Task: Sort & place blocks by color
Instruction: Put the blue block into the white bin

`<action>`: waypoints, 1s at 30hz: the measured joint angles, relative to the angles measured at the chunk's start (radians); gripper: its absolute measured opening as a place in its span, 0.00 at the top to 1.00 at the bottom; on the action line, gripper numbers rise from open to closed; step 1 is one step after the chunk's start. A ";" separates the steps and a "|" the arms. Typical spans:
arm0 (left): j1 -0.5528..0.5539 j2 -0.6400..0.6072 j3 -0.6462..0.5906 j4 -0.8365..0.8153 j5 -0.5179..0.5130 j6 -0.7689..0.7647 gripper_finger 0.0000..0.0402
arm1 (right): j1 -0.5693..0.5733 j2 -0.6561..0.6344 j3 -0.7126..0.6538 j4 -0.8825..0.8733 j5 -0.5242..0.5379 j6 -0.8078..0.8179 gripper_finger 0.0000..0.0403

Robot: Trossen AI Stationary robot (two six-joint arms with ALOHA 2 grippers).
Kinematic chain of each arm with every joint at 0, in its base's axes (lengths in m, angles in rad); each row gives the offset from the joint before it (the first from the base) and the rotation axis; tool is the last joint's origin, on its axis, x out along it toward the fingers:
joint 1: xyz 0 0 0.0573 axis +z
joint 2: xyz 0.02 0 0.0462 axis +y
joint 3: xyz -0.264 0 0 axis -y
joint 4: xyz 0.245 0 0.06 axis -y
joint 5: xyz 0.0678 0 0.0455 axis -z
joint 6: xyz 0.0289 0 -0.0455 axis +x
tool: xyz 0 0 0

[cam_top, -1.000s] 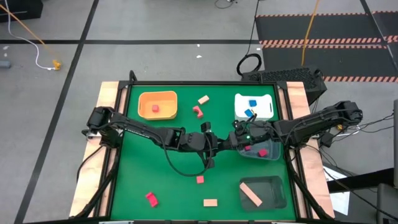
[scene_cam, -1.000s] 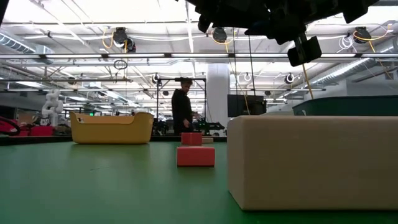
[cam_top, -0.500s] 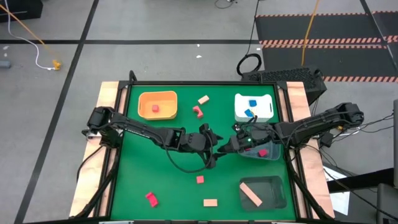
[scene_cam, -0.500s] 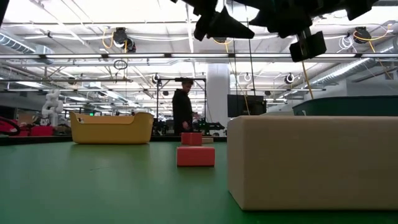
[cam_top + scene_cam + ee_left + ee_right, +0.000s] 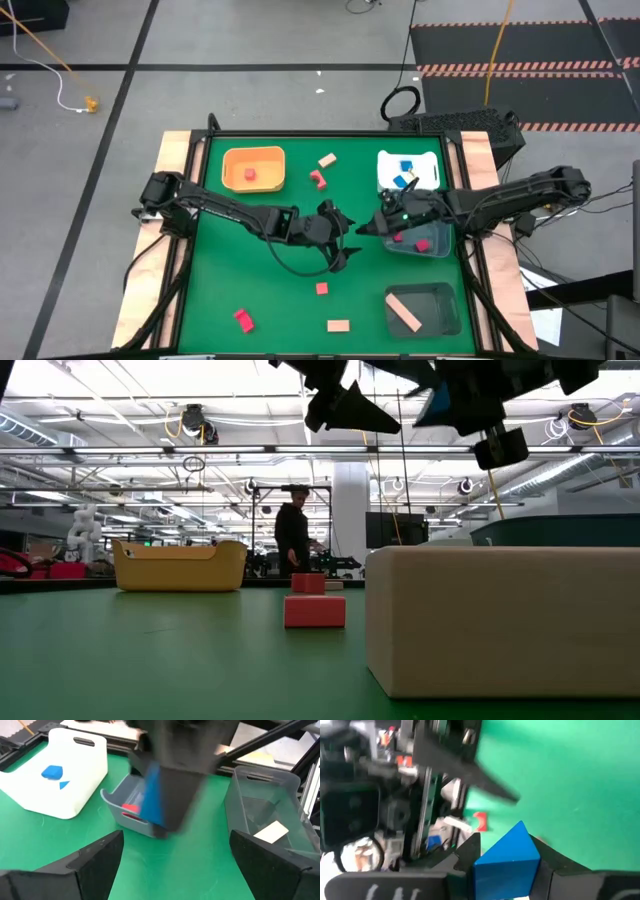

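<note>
The left gripper [image 5: 345, 240] hangs over the middle of the green table [image 5: 260, 290], its two fingers [image 5: 90, 857] spread wide with nothing between them. Half a second ago its tips were right up against the right gripper; now there is a clear gap between them. Behind and to its left sits the orange tray [image 5: 254, 168] with one red block [image 5: 249, 174] inside. Further back lie a red block [image 5: 318, 179] and a tan block [image 5: 327, 160]. On its near side lie three more: a red block [image 5: 244, 320] off to the left, a small red block [image 5: 322, 289] almost straight below the tips, and a tan block [image 5: 338, 325] nearer the table edge.

The right gripper [image 5: 375, 229] is just right of the left one, clamped on a blue block [image 5: 507, 857] that shows between its fingers in the right wrist view. It has drawn back slightly to the right since the earlier picture, and in the low view the blue block [image 5: 437, 402] now shows up high. Directly under this arm is a clear grey tray [image 5: 436, 247] with red blocks [image 5: 421, 245] in it. Behind it stands the white tray [image 5: 425, 160] holding blue blocks [image 5: 406, 167]. In front of it, the dark tray [image 5: 450, 322] holds a long tan block [image 5: 404, 312].
</note>
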 joint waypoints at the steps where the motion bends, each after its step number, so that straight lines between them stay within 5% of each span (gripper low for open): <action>1: -0.001 0.000 0.000 -0.005 0.000 0.000 0.09 | -0.012 -0.012 0.000 -0.023 0.010 -0.013 0.76; 17: -0.001 0.000 0.000 -0.027 0.000 -0.081 0.09 | -0.360 -0.125 0.000 -0.510 0.171 -0.349 0.76; 30: -0.001 0.000 0.001 -0.030 0.000 -0.122 0.09 | -0.606 -0.121 0.000 -0.598 0.309 -0.524 0.74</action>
